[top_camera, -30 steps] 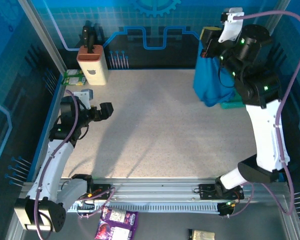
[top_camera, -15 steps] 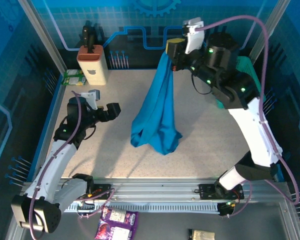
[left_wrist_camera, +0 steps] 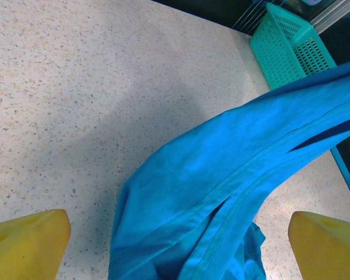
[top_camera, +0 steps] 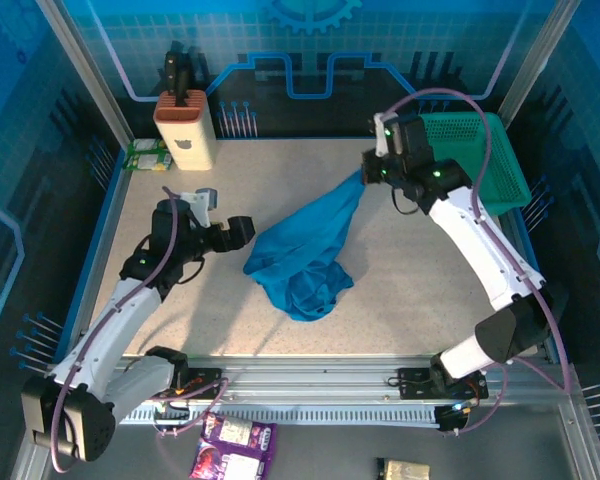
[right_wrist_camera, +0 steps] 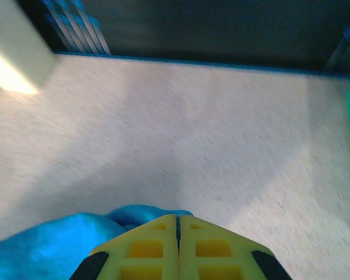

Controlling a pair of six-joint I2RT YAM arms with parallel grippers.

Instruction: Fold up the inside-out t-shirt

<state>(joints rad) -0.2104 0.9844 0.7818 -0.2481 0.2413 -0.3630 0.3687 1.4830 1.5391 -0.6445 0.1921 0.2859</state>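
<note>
**Left side.** A beige block (top_camera: 185,131) stands at the far left corner of the desk (top_camera: 280,180). A green packet (top_camera: 145,153) lies just beside it, against the left edge. The left gripper (top_camera: 242,231) is released. In the left wrist view its yellow fingertips (left_wrist_camera: 26,242) stand wide apart at the lower corners of the frame, and nothing is clamped between them. In the top view this gripper is held well above the desk, just beside the left edge of the t-shirt (top_camera: 305,255) and pointing toward it.

**Centre.** The t-shirt is on the desk near the middle, bunched into a crumpled heap at its near end. From the heap, a band of cloth is drawn taut and rises toward the far right. The left wrist view shows this band (left_wrist_camera: 221,175) crossing the frame diagonally, with seam lines running along it.

**Right side.** The right gripper (top_camera: 364,176) is clenched on the upper end of the t-shirt and holds that end off the desk. In the right wrist view the yellow fingers (right_wrist_camera: 163,248) meet with no gap, and blue cloth (right_wrist_camera: 41,254) bulges out below and to the left of them. A teal mesh basket (top_camera: 475,150) sits at the far right corner of the desk, behind the right arm and apart from the t-shirt.
</note>
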